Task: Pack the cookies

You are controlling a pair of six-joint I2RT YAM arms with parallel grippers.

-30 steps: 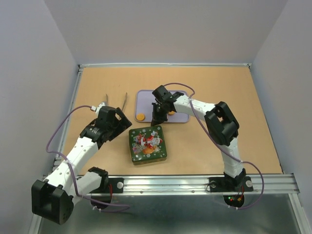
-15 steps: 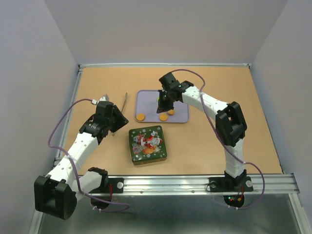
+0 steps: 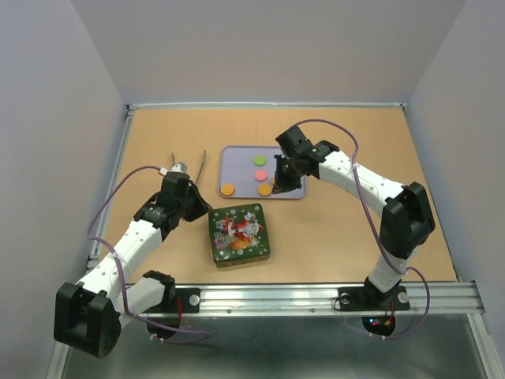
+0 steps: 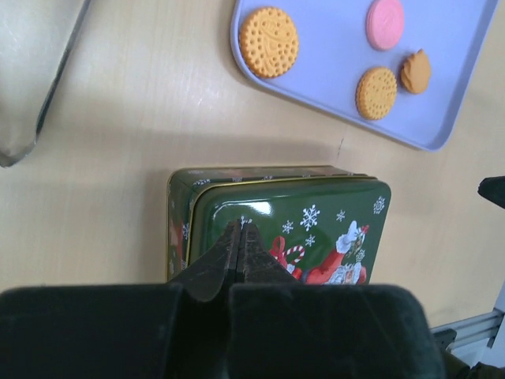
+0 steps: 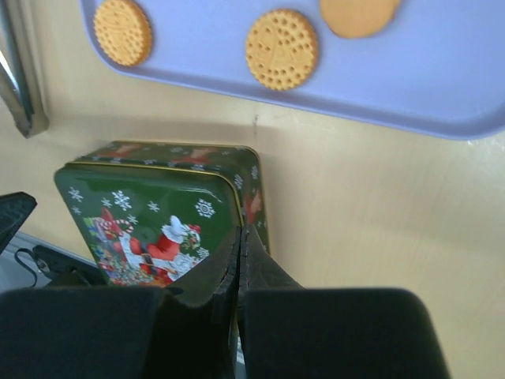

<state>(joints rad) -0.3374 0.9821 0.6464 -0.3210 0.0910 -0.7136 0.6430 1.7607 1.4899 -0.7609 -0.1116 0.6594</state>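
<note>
Several round cookies lie on a lilac tray (image 3: 293, 192): a green cookie (image 3: 259, 160), a pink cookie (image 3: 260, 174) and three orange cookies (image 3: 227, 189) (image 3: 265, 189). The left wrist view shows an orange cookie (image 4: 268, 42), the pink one (image 4: 385, 23) and two more orange ones (image 4: 375, 92). A green Christmas tin (image 3: 239, 234) sits in front of the tray with its lid on. My left gripper (image 3: 205, 208) (image 4: 240, 227) is shut and empty at the tin's left edge. My right gripper (image 3: 278, 186) (image 5: 240, 233) is shut and empty over the tray's right front part.
Metal tongs (image 3: 189, 166) lie on the table left of the tray, seen also as tongs (image 4: 31, 87) in the left wrist view. The table has raised walls at the back and sides.
My left gripper has shut near the tin's left side. My right arm has swung rightward across the tray, uncovering the green and pink cookies.
</note>
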